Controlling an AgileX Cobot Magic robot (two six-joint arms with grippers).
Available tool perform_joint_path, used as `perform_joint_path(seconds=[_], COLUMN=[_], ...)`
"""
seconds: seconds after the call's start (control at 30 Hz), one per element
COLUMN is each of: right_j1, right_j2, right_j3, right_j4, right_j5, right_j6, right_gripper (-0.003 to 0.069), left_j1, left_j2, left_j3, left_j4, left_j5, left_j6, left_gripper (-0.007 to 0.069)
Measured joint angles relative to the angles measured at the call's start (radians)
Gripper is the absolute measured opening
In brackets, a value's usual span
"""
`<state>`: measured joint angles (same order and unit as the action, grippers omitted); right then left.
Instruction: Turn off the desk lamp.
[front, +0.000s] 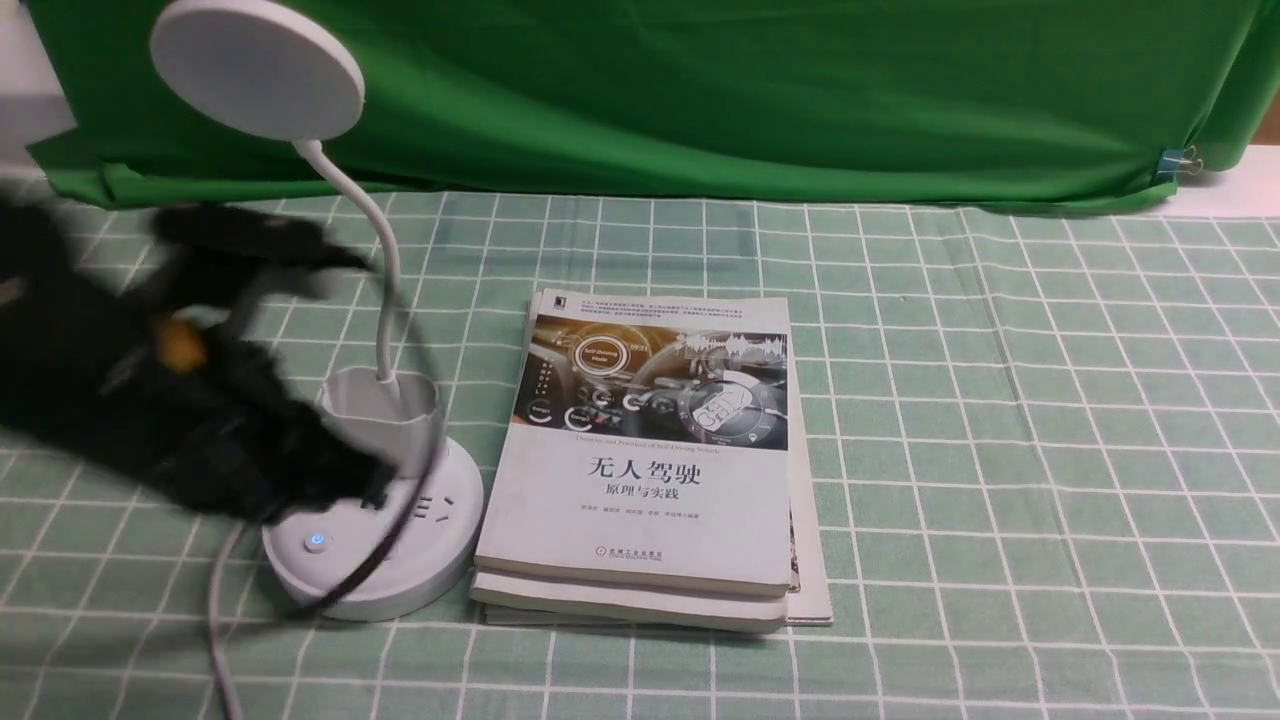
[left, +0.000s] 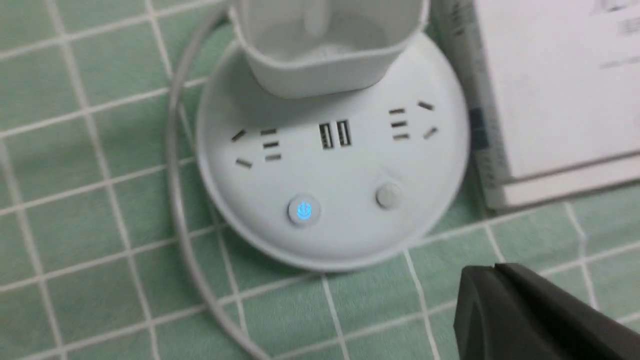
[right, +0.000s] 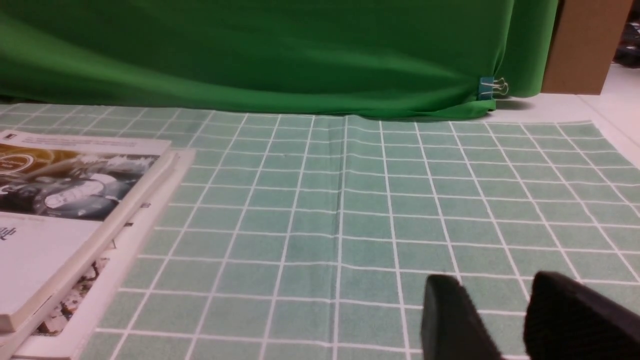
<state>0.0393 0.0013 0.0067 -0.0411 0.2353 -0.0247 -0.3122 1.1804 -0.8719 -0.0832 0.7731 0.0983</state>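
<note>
The white desk lamp (front: 257, 68) stands at the left, its thin neck rising from a cup holder (front: 385, 410) on a round base (front: 400, 570). In the left wrist view the base (left: 350, 170) shows sockets, a button glowing blue (left: 303, 211) and a plain grey button (left: 388, 195). My left gripper (left: 495, 270) is shut on nothing, its tip just off the base's rim on the grey button's side. In the front view the left gripper (front: 372, 488) is a dark blur over the base. My right gripper (right: 495, 281) hangs open above bare cloth.
A stack of books (front: 650, 470) lies right beside the base. The lamp's white cable (front: 215, 620) runs off the base toward the table's front edge. A green backdrop (front: 700, 90) closes the far side, held by a clip (front: 1180, 160).
</note>
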Motion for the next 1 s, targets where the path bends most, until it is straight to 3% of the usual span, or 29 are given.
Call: perform_joint_path(seconds=[0.27,0.53,1.0], right_j1=[0.000,0.000,0.000], right_j2=[0.000,0.000,0.000], right_j3=[0.000,0.000,0.000], right_j4=[0.000,0.000,0.000], right_j5=[0.000,0.000,0.000], right_j6=[0.000,0.000,0.000], right_gripper=[0.0242,0.0242,0.0242], left_j1=[0.000,0.000,0.000], left_j2=[-0.545,-0.876,-0.917], left_j3=[0.434,0.687,0.776], left_j4=[-0.049,-0.059,-0.033], left_j5=[-0.376,-0.643,-0.650], left_j6=[-0.001,-0.020,-0.022], left_gripper=[0.0001,0.0001,0.0001])
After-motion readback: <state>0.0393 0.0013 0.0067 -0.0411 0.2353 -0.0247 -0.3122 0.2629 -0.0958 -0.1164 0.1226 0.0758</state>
